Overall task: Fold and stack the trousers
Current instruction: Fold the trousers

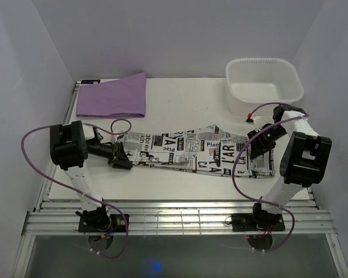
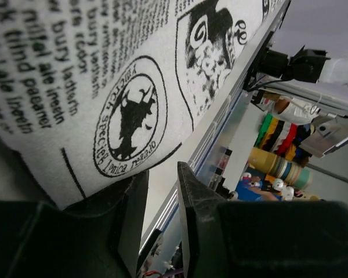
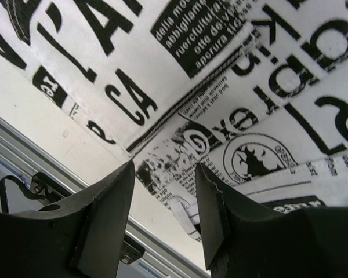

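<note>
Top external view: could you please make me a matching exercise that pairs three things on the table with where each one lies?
Things:
1. trousers
2. purple cloth
3. white tub

Places:
A. far right corner
B. spread across the middle
C. far left corner

Pairs: 1-B, 2-C, 3-A

purple cloth [image 1: 112, 95] folded flat at the far left of the white table [image 1: 180, 185], white tub [image 1: 264, 87] in the far right corner, bright stripy stuff [image 2: 276, 134] past the table
</note>
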